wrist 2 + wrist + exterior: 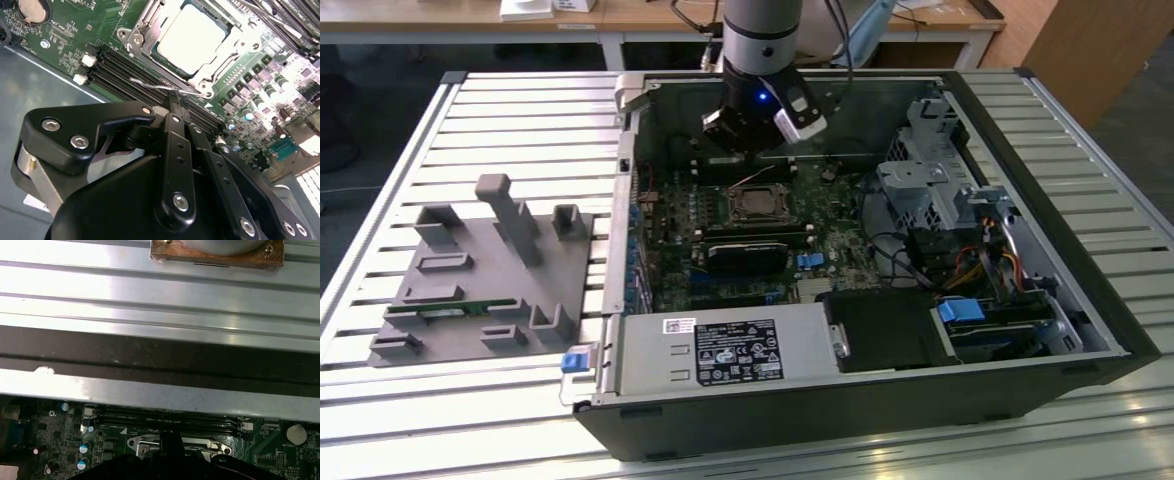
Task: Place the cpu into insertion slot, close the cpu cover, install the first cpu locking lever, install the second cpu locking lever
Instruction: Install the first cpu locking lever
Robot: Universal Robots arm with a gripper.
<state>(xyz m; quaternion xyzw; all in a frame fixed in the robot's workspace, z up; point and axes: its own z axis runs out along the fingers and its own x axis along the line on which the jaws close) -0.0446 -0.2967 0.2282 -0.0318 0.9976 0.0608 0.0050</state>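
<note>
Gripper (172,97) beside seated silver-grey cpu (190,32)

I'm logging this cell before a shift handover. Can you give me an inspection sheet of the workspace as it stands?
Surface: slatted metal table carrying an open computer case.
Job's things: cpu sits in its socket; cpu cover lies closed around it; a wire locking lever lies beside the socket.
Clutter: grey fixture block on the exterior view's left.
Grippers: gripper poised close to the lever, jaws together.
Cables: bundled wires near the drive bays.
Surroundings: wooden desk behind the table.
</note>
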